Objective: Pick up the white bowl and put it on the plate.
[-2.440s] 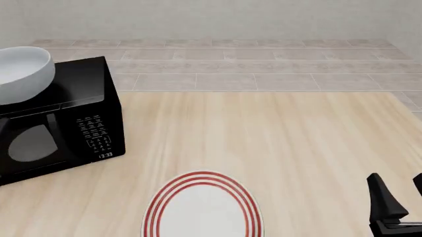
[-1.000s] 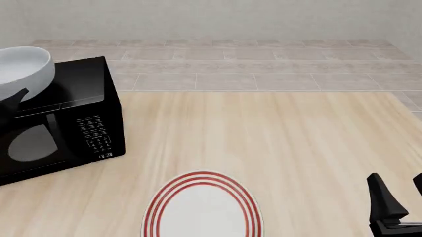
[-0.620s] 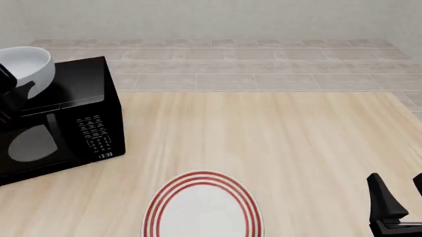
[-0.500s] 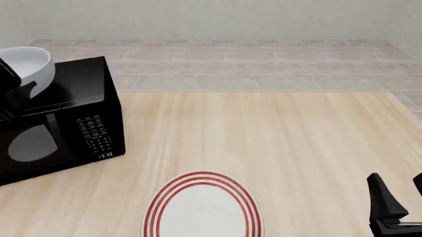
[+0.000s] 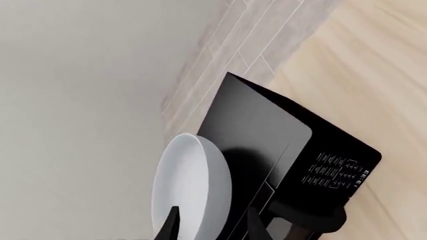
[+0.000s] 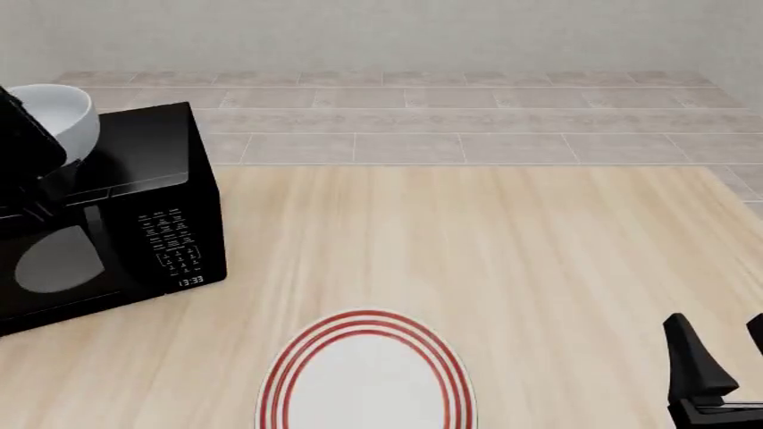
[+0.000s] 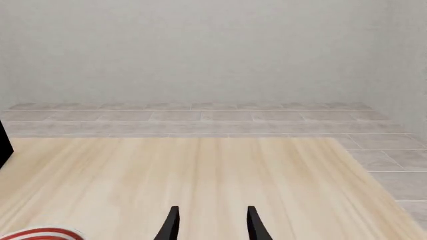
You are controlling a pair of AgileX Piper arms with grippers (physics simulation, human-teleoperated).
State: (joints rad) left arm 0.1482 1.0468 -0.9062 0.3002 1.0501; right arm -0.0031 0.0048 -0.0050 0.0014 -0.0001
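Your wooden table (image 6: 501, 259) filled most of the front view, and the black microwave (image 6: 131, 214) sat at its far left. The white bowl (image 6: 66, 125) was on top of the microwave, near its left end. The plate (image 6: 367, 375) lay flat at the near edge of the table, well apart from the bowl. From the front, your left arm hid part of the bowl, but you could see its fingertips. The left wrist view showed more: your left gripper (image 5: 210, 227) was open, with one finger on each side of the bowl's rim, and I could not tell if they touched it. Your right gripper (image 6: 716, 357) waited at the near right, open and holding nothing. Only the right wrist view showed both its fingertips, plus a bit of the plate's red rim.
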